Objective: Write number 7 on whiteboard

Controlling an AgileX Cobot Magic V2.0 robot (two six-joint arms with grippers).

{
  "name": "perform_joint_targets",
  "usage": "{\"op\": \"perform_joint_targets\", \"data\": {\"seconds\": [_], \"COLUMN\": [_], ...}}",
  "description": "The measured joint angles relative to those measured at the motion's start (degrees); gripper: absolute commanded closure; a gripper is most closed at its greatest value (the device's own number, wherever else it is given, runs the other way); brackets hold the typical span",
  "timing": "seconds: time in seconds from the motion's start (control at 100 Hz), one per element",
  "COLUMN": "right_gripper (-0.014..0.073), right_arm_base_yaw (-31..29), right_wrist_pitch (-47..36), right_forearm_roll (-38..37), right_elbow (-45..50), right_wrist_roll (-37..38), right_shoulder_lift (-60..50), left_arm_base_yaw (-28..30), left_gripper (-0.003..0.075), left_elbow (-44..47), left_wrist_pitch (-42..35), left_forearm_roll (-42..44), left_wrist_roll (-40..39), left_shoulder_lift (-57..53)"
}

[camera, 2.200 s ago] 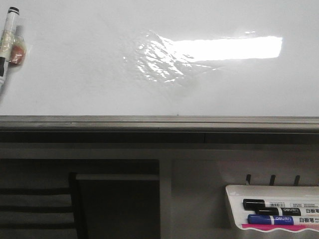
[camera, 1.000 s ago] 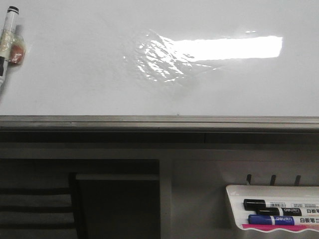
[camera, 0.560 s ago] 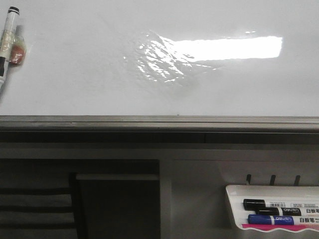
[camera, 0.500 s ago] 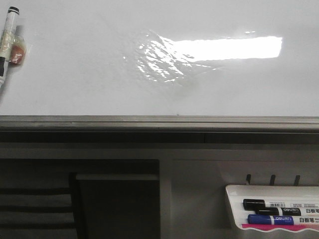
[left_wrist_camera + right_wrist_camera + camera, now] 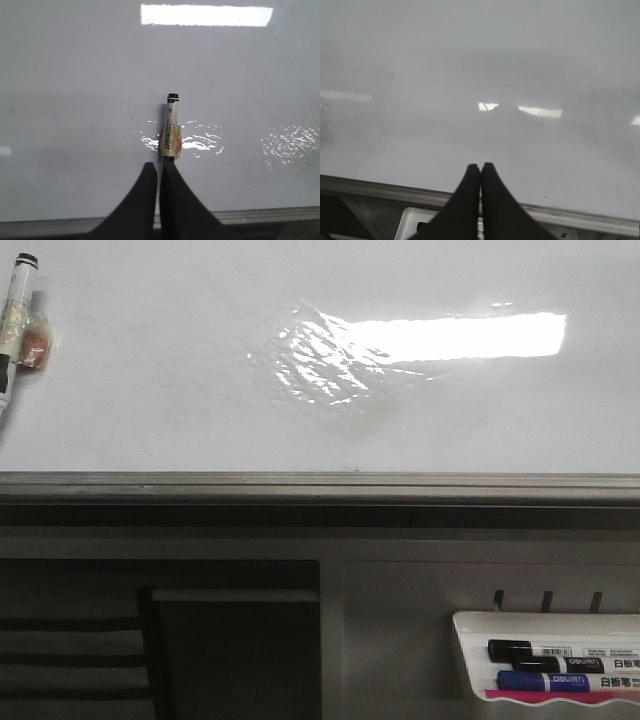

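The whiteboard (image 5: 150, 390) fills the upper front view, glossy white with a bright glare bar and a wrinkled shiny patch. No number 7 or other marker line shows on it. A white marker (image 5: 17, 300) with a black end and yellowish tape stands at the board's far left edge. In the left wrist view my left gripper (image 5: 159, 164) is shut on this marker (image 5: 171, 125), which points up along the board (image 5: 75, 100). Whether its tip touches the board I cannot tell. My right gripper (image 5: 480, 165) is shut and empty before the board (image 5: 470, 60).
The board's grey metal frame edge (image 5: 320, 485) runs across the middle of the front view. Below it at the right hangs a small white marker tray (image 5: 470, 640) holding two black markers (image 5: 545, 650) and a blue marker (image 5: 560, 681). A dark opening lies at the lower left.
The marker at the board's left edge has not moved. Nothing has changed and no line has appeared.
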Motion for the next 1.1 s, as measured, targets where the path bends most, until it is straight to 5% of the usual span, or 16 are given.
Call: {"op": "perform_joint_targets", "data": {"seconds": [0.39, 0.49, 0.59, 0.71, 1.1], "right_gripper": [0.0613, 0.0422, 0.0195, 0.0087, 0.0088], "right_arm_base_yaw": [0.0, 0.0, 0.0, 0.0, 0.0], "right_wrist_pitch": [0.0, 0.0, 0.0, 0.0, 0.0], "right_forearm_roll": [0.0, 0.0, 0.0, 0.0, 0.0], "right_elbow": [0.0, 0.0, 0.0, 0.0, 0.0], "right_wrist_roll": [0.0, 0.1, 0.2, 0.2, 0.2], "right_shoulder_lift": [0.1, 0.1, 0.1, 0.1, 0.1], "left_arm_base_yaw": [0.0, 0.0, 0.0, 0.0, 0.0], "left_gripper": [0.0720, 0.0563, 0.0297, 0.0143, 0.0244], "left_elbow": [0.0, 0.0, 0.0, 0.0, 0.0], "left_wrist_pitch": [0.0, 0.0, 0.0, 0.0, -0.9], "left_forearm_roll": [0.0, 1.1, 3.8, 6.2, 6.2], "left_wrist_roll": [0.0, 0.0, 0.0, 0.0, 0.0], "left_shoulder_lift": [0.0, 0.2, 0.3, 0.3, 0.3]}}
